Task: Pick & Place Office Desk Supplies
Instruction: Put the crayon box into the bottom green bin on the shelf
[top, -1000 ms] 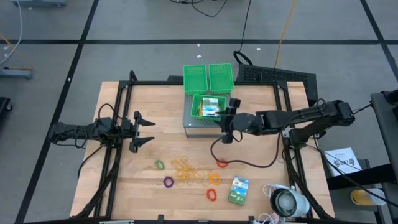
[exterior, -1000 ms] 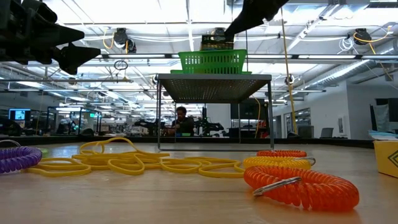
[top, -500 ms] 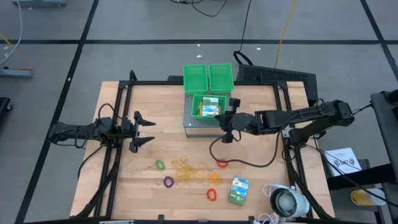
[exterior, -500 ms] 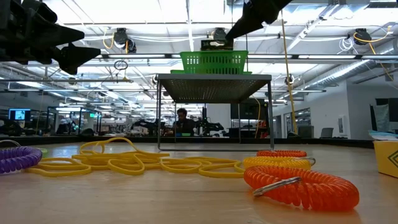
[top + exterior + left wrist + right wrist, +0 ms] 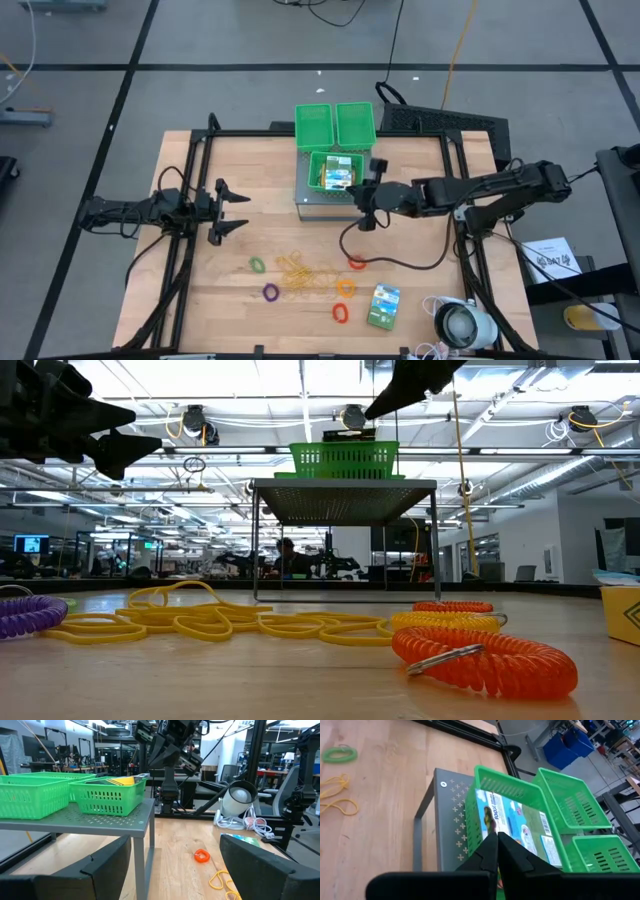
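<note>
Loose on the table lie the office desk supplies: a green ring (image 5: 257,264), a purple ring (image 5: 270,292), tan rubber bands (image 5: 305,275), red (image 5: 357,262) and orange (image 5: 345,287) rings, and a green-white packet (image 5: 383,305). A printed box (image 5: 502,820) rests inside the nearest green bin (image 5: 322,160). My right gripper (image 5: 496,842) hangs shut just above that bin's near rim, holding nothing. At the table's left my left gripper (image 5: 238,210) waits open and level.
Three green mesh bins stand on a grey perforated stand (image 5: 318,207) at the table's far middle. A white round device with cables (image 5: 462,325) sits at the near right corner. A black cable (image 5: 400,265) loops over the table under the right arm.
The printed box has dropped from the right gripper's tips and has sunk lower into the nearest bin. My right gripper's fingers have come together above it, and the arm has stayed where it was.
</note>
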Robot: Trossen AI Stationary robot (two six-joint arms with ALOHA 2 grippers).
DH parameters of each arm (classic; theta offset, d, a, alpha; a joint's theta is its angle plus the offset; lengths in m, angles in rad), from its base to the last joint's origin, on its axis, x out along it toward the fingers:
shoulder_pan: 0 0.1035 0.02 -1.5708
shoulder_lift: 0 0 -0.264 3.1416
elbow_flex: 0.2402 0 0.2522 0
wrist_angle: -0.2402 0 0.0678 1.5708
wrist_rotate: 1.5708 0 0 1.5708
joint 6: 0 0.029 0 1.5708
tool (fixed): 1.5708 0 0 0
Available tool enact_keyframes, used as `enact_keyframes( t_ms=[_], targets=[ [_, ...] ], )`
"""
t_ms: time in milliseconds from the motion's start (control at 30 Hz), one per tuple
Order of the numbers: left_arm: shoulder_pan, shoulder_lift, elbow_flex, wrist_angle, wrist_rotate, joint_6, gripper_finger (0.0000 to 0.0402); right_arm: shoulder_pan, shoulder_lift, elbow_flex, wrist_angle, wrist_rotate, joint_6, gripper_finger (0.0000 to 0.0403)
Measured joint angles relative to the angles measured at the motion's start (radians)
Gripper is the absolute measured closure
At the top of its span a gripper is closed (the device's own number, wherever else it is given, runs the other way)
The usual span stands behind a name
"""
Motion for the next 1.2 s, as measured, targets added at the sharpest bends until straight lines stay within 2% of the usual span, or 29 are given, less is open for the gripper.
enact_keyframes(
  t_ms=[133,300,433,567,733,1200],
  targets=[
    [0.0,0.0,0.0,0.0,0.0,0.0,0.0091,0.015,0.001,0.0,0.006,-0.044,-0.053,0.0379],
    [0.0,0.0,0.0,0.0,0.0,0.0,0.0092,0.037,0.026,0.0,0.021,-0.048,-0.097,0.0299],
    [0.0,0.0,0.0,0.0,0.0,0.0,0.0092,0.035,0.076,-0.002,0.029,0.079,-0.164,0.0232],
    [0.0,0.0,0.0,0.0,0.0,0.0,0.0091,0.031,0.127,-0.001,0.073,0.135,-0.236,0.0205],
    [0.0,0.0,0.0,0.0,0.0,0.0,0.0091,0.032,0.152,-0.001,0.119,0.153,-0.276,0.0222],
    [0.0,0.0,0.0,0.0,0.0,0.0,0.0092,0.026,0.144,-0.001,0.128,0.237,-0.283,0.036]
  ],
)
